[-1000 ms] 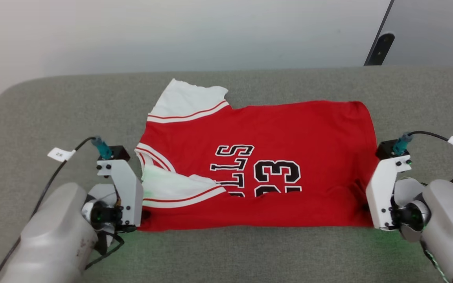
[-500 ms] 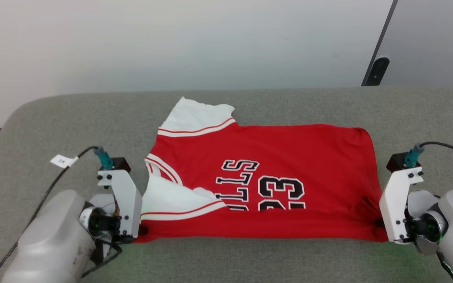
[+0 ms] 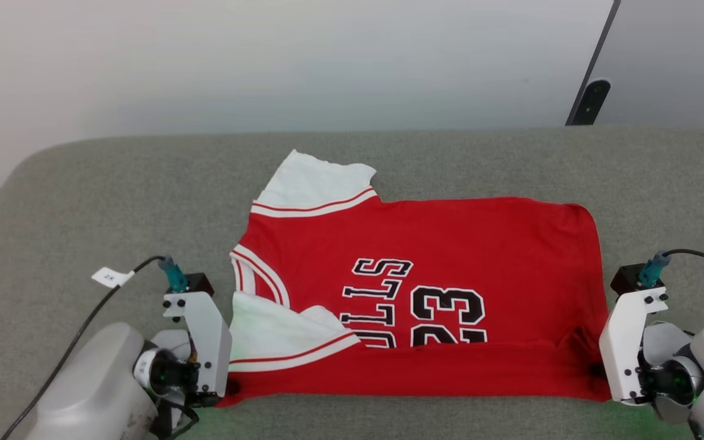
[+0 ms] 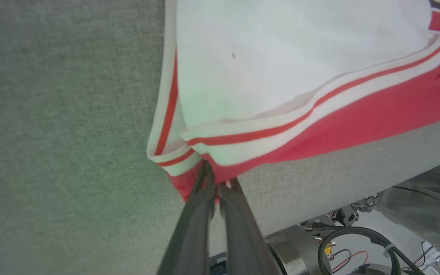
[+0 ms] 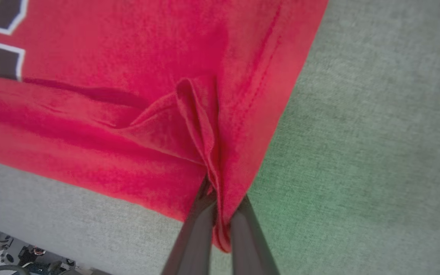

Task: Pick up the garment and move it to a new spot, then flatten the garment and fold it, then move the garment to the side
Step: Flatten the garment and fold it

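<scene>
Head view: we see the garment spread on the grey cloth-covered table, roughly at its middle and close to the near edge. The collar end points to our left and the hem end to our right. One white sleeve with red-and-white striped trim lies flat on the far side. The other sleeve lies on the near side, just beside the left wrist.

The print on the red chest is black with white outlines. We read the number "23" and, beside it, letters ending in "LLS". A red band of cloth folded over along the near edge cuts off the lower part of the print.

Left wrist view: the left fingers are closed tight on the near collar-side corner, where the striped trim meets the red cloth. Right wrist view: the right fingers are pressed together on the near hem-side corner, with a bunched ridge of red cloth pinched between them. Both held corners sit low at the table surface.

A white tag hangs on the left wrist cable. Its writing reads "2K".
</scene>
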You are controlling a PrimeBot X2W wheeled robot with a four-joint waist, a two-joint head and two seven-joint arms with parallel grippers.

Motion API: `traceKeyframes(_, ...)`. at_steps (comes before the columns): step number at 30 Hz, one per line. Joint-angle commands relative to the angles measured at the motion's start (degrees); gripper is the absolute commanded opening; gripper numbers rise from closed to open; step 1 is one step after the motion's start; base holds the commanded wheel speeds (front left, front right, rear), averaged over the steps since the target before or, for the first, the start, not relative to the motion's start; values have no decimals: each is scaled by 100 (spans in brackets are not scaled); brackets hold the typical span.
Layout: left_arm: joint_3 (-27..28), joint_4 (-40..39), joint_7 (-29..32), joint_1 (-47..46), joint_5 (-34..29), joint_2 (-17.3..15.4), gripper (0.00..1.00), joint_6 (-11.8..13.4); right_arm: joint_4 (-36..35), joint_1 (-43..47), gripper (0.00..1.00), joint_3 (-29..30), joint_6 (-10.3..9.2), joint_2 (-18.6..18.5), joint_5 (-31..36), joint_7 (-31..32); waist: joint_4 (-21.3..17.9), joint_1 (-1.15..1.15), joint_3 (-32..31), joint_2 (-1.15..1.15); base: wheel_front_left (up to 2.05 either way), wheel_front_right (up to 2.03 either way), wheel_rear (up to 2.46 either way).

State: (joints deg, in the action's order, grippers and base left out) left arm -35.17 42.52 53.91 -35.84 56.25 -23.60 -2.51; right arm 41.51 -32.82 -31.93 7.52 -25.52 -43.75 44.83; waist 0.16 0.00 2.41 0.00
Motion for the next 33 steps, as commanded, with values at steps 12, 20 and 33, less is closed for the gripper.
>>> traceKeyframes(12, -86, 435, -180, 119, -46, 188, 0, 39, 785, 34, 0, -71, -6, 533, 270, -201, -143, 0, 5, 0, 0, 0, 0)
traceKeyframes(20, -146, 330, -147, -199, -172, 49, 100, 7, 945, 173, 0, -240, -6, 529, 166, -412, 42, 0, -384, 0, 0, 0, 0)
traceKeyframes(33, 64, -497, -1305, -70, -351, -161, 100, -27, 1269, 227, 100, -384, -5, 466, 188, -1241, 373, 0, -634, 0, 0, 0, 0)
